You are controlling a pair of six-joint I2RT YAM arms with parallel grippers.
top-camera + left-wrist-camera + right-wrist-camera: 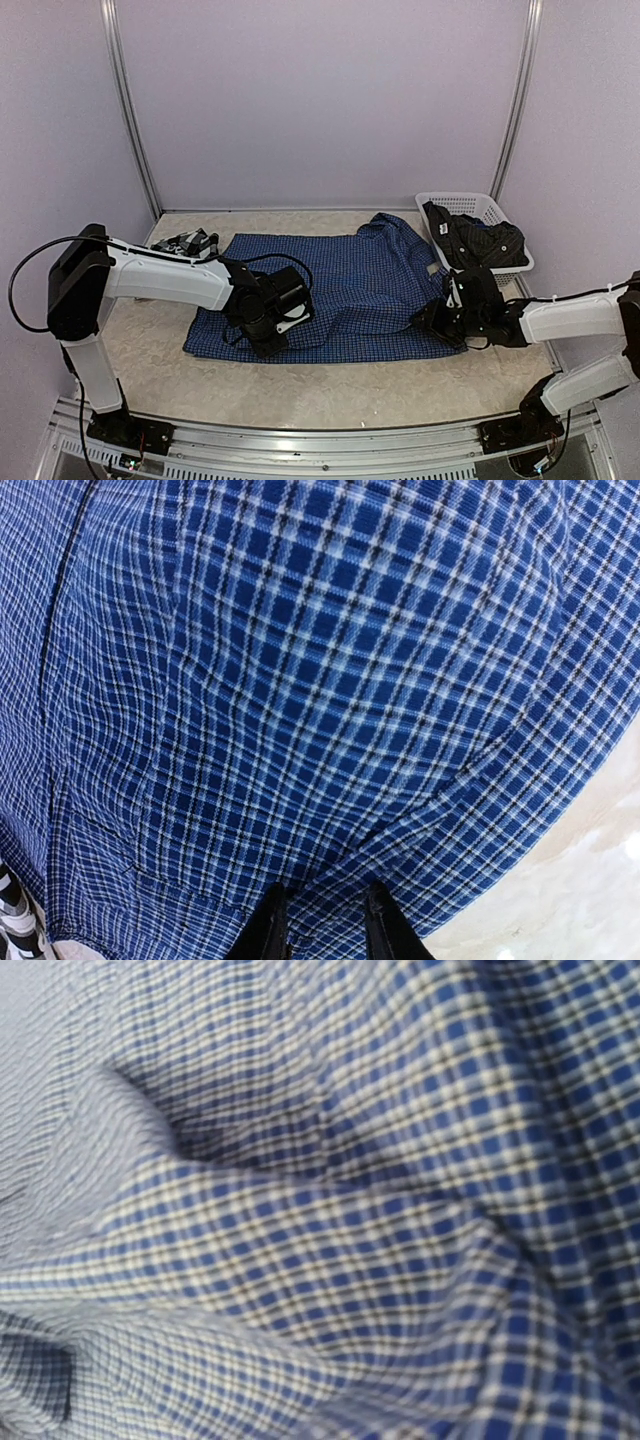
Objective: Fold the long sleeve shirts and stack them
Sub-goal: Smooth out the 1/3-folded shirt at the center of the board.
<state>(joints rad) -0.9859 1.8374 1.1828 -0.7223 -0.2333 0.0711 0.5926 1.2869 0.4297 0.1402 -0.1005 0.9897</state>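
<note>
cloth sits under the left jaws: in the left wrist view the two dark fingers (268,932) stand close together at the bottom edge. they are part open over a ridge of the blue shirt (330,710), and creases fan upward from that spot. pale surface (590,880) shows past the shirt's edge at the lower right, and a scrap of black-and-white cloth (12,910) peeks in at the lower left corner. the right jaws cannot be made out. the right wrist view is filled with blurred, rumpled blue check, so i cannot tell whether they are spread or pinching. from above, the left arm (170,275) reaches in over the shirt's near left part. the right arm (560,318) comes in low from the right, its head at the shirt's near right corner. the blue shirt lies spread across the middle of the surface, its rear right part bunched up toward a white basket (465,200). the basket stands at the rear right, just beside the shirt, with a dark garment (480,242) heaped in it. the black-and-white cloth lies in a small bundle at the rear left, close to the shirt's rear left corner.
</note>
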